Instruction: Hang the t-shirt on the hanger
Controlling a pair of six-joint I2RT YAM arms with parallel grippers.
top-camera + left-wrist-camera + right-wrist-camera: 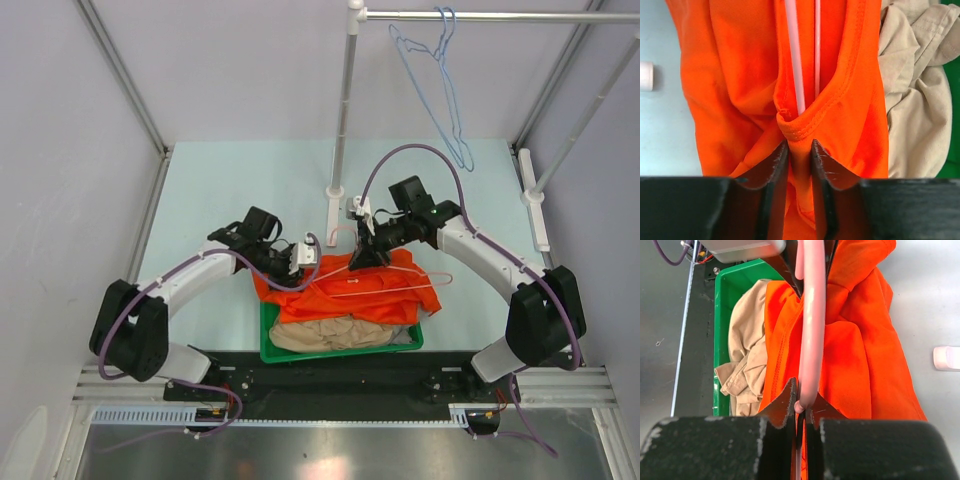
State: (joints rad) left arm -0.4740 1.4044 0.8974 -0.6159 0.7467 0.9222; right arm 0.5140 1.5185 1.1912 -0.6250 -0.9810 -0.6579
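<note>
The task is about in its middle, as I judge it: the t-shirt is not yet on the hanger, but the two are already together. The left gripper has its fingers still slightly open and closing around the cloth at the stitched edge of the neck opening. In the left wrist view two thin pale rods of the hanger run down into this opening, so one part of the hanger seems to be entering the neck. The right gripper has its fingers closed on the pink wire itself, with almost no gap. From above, one arm of the hanger lies bare on top of the cloth and points to the right, so the shoulders of the shirt are not over it. What is left, I think, is to pass the hanger fully inside and spread the shoulders on both arms. After that it may go on the rail, where light blue hangers hang. The t-shirt is bright orange, soft and crumpled, with many folds. It lies in a heap over the far edge of the green bin and partly on the pale counter, touching a beige garment in the bin.
</note>
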